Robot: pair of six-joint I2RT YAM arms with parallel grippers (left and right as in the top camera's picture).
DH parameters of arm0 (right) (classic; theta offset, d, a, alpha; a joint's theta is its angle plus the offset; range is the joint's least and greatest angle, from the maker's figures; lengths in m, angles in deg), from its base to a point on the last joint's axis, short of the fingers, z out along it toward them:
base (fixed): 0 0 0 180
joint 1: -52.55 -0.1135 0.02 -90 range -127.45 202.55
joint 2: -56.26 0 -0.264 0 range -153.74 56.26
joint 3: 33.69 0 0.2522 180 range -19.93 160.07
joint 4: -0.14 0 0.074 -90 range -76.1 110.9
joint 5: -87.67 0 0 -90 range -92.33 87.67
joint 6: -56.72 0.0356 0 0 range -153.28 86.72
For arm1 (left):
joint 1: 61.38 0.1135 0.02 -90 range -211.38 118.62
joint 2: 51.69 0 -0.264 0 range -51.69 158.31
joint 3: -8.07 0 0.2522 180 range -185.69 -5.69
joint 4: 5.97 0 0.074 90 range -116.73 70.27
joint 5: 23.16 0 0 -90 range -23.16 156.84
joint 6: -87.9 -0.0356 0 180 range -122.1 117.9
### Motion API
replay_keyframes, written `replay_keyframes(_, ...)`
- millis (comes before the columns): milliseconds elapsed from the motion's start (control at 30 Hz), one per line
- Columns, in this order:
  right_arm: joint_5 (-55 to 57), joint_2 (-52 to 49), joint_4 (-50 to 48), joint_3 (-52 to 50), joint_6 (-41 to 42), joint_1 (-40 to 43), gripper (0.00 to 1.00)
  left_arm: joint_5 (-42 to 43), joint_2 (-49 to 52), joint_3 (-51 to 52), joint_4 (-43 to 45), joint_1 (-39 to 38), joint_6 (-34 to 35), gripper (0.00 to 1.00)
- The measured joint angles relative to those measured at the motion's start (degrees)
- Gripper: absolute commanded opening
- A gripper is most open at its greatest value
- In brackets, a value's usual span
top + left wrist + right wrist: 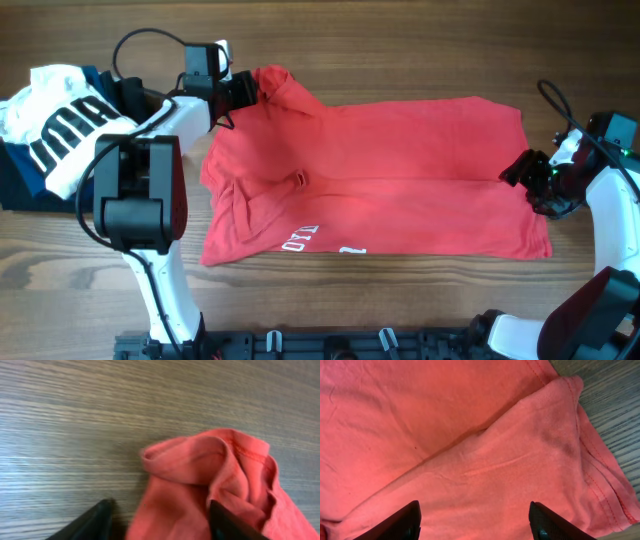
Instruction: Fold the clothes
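Observation:
A red T-shirt [370,180] lies spread across the wooden table, with white print near its front edge. My left gripper [243,90] is open at the shirt's far left corner; in the left wrist view the bunched red corner [210,475] lies between and ahead of the open fingers [160,522]. My right gripper [525,175] is open over the shirt's right edge; in the right wrist view the fingers [476,522] straddle a fold of red cloth [485,460].
A pile of other clothes [55,120], white with black stripes over dark blue, lies at the far left. Bare wooden table [400,60] runs behind and in front of the shirt.

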Motion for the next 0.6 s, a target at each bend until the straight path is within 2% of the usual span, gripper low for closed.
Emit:
replay_keyframes(233,0.0,0.0,-0.02,0.0,0.0,0.0,0.7,-0.17,0.07,-0.72,-2.86,-2.03,-0.2,0.4)
replay_keyframes(400,0.0,0.0,0.0,0.0,0.02,0.0,0.7,-2.21,0.04,-1.51,-5.64,-2.1,-0.42,0.35)
replay_keyframes(600,0.0,0.0,0.0,0.0,0.0,0.0,0.7,-3.21,0.04,-1.57,-6.05,-2.16,-1.14,0.34)
